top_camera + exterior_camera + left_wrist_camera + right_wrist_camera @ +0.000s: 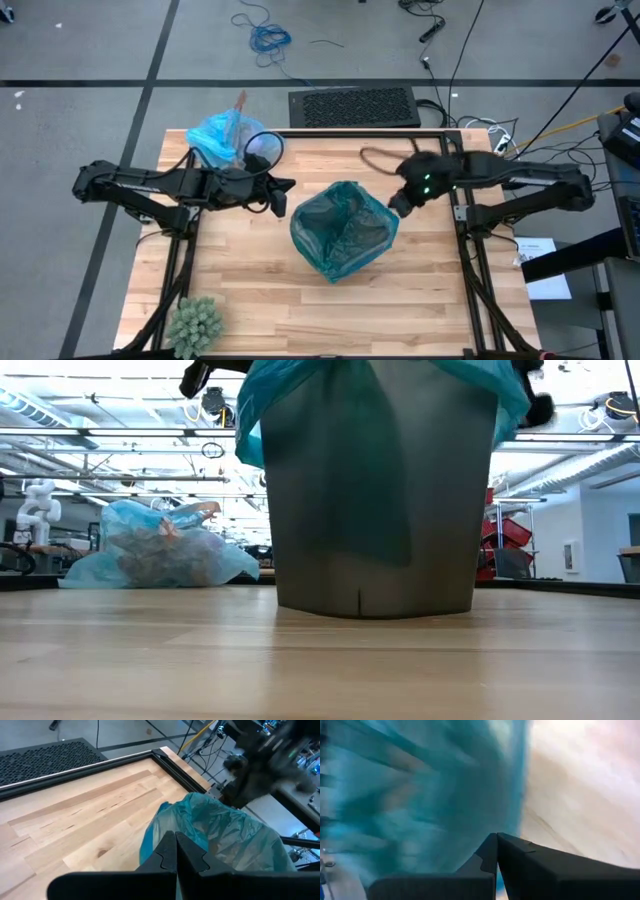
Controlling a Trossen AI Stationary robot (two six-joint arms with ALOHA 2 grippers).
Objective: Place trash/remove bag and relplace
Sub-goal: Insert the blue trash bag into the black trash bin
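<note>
Filled blue bag [222,136] out, upper left on counter [250,300] | teal liner [342,232] fitted in bin [372,510] | left hand [279,203] and right hand [398,205] pinched together, empty, flanking rim | nearly finished

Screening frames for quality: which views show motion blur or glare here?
Right wrist view: the teal bag is streaked with motion blur. Left wrist view: the far right arm is smeared while the table is sharp. Low view: bright ceiling lights leave the bin backlit. High view: even, sharp except for the blurred right arm.

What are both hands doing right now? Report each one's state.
Left hand: shut, empty, beside the teal bag.
Right hand: shut, at the teal bag's rim.
</note>
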